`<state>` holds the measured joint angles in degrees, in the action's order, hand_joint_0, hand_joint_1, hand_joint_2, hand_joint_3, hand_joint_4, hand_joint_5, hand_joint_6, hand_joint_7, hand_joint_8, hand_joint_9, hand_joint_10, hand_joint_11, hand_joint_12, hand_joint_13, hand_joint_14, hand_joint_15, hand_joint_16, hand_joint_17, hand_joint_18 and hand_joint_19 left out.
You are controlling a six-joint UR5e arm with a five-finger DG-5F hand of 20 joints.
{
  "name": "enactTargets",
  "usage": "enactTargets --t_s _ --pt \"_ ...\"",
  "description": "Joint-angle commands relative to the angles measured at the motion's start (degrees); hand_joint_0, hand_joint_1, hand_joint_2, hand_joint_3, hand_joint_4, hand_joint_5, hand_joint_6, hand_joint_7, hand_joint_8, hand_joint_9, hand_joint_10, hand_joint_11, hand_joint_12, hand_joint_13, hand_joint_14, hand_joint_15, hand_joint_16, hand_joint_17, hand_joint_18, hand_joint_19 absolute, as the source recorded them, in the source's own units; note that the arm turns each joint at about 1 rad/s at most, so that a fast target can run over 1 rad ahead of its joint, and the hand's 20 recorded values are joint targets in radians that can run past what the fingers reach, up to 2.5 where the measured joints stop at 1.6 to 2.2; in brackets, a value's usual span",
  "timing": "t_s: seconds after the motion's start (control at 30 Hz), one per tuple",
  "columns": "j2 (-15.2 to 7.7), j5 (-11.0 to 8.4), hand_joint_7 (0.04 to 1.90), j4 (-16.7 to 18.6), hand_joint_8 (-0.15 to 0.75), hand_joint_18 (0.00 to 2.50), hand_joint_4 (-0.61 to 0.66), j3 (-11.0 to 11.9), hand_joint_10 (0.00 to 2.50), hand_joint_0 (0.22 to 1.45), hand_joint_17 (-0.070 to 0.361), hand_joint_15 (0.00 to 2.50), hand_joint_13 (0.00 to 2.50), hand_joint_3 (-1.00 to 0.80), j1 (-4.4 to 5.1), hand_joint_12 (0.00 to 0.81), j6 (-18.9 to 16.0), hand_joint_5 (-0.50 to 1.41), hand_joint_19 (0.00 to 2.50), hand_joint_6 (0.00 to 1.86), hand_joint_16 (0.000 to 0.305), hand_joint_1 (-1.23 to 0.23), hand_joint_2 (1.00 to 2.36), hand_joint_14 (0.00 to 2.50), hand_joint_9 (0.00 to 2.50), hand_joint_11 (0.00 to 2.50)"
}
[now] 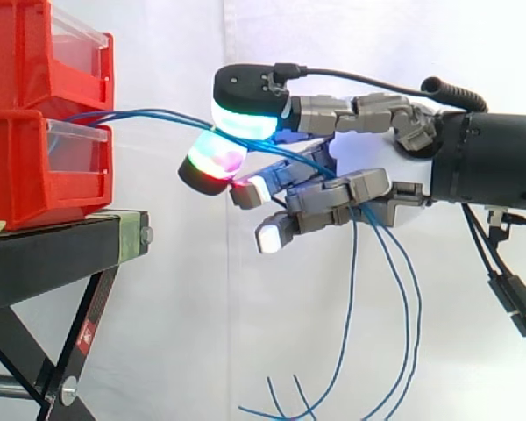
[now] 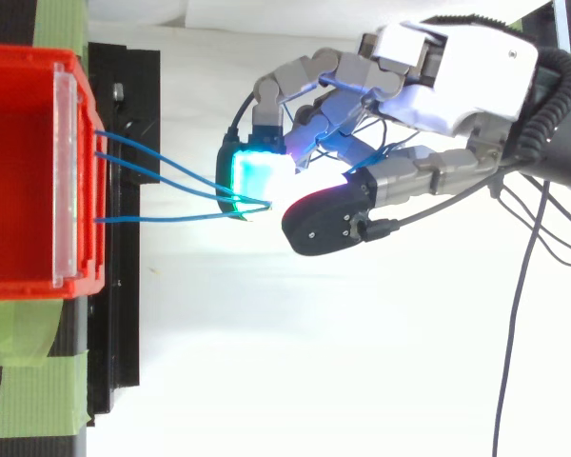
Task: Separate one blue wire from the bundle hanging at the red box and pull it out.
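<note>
Seeing the hand (image 1: 344,198) in from the right, fingers curled, pinching the wires (image 1: 149,111) between two glowing pads (image 1: 245,118). Counting three blue wires from above, fanned apart at the bin front and meeting at the pads. Past the pinch, threaded through the hand and hanging loose under it, ends curling low. Strung across the gap back to the lower bin (image 1: 35,171), upper bin (image 1: 26,53) stacked on it, both red, on a black stand (image 1: 61,254). White curtain (image 1: 184,307) behind.

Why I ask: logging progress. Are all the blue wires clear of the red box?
No, three blue wires run from the red box to the hand, which pinches them.
</note>
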<state>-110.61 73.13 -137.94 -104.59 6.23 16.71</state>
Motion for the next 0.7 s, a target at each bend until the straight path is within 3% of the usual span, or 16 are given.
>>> enactTargets --t_s 0.0,0.27,0.67 --pt "1.2 -0.10 1.09 0.0 0.327 0.70 0.23 0.0 0.01 0.63 0.114 0.79 1.21 -0.17 -0.08 0.312 2.6 -0.21 0.88 0.82 0.051 -0.69 1.03 1.89 0.95 1.50" --pt "2.9 -0.10 1.09 0.0 0.322 0.70 0.23 0.0 0.01 0.64 0.113 0.80 1.20 -0.17 -0.34 0.313 10.1 -0.21 0.88 0.82 0.050 -0.70 1.03 1.88 0.95 1.48" --pt "2.9 -0.71 1.09 -0.1 0.328 0.70 0.24 0.0 0.01 0.64 0.113 0.80 1.21 -0.17 -0.16 0.306 10.6 -0.20 0.88 0.82 0.050 -0.69 1.03 1.88 0.96 1.48"
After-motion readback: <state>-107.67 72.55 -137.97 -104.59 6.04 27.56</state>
